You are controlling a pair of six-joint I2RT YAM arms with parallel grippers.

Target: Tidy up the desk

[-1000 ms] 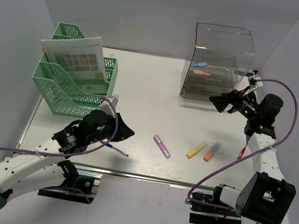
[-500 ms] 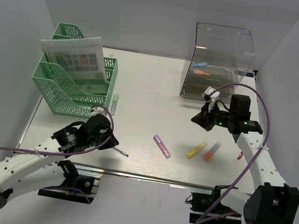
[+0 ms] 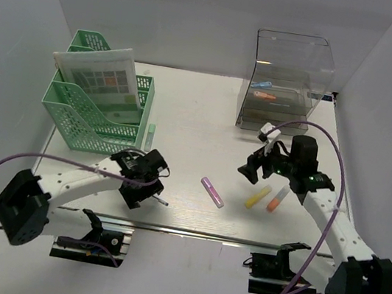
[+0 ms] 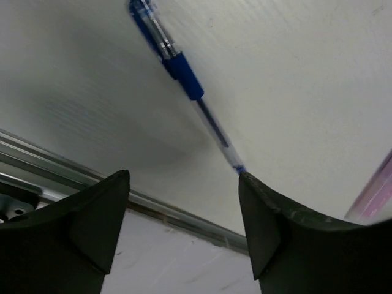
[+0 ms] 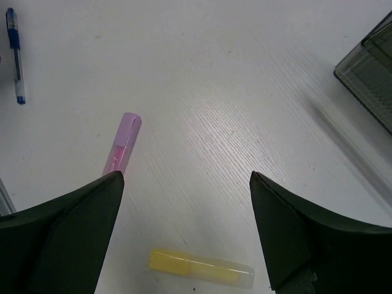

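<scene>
Left tool [image 4: 184,176] spread wide, desk [image 4: 294,73] just below, blue pen [image 4: 184,76] ahead

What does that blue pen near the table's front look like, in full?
The blue pen is a ballpoint: clear plastic barrel, blue rubbery-looking grip, blue at both ends. It lies flat on the white desk near the metal rail, apart from the purple highlighter. The open left gripper hangs over it; one finger is close to its end, contact unclear.

The white-shelled left arm [image 3: 79,181] and right arm [image 3: 333,225] had black joints, looping purple cables [image 3: 314,124] and matte black jaws.
</scene>
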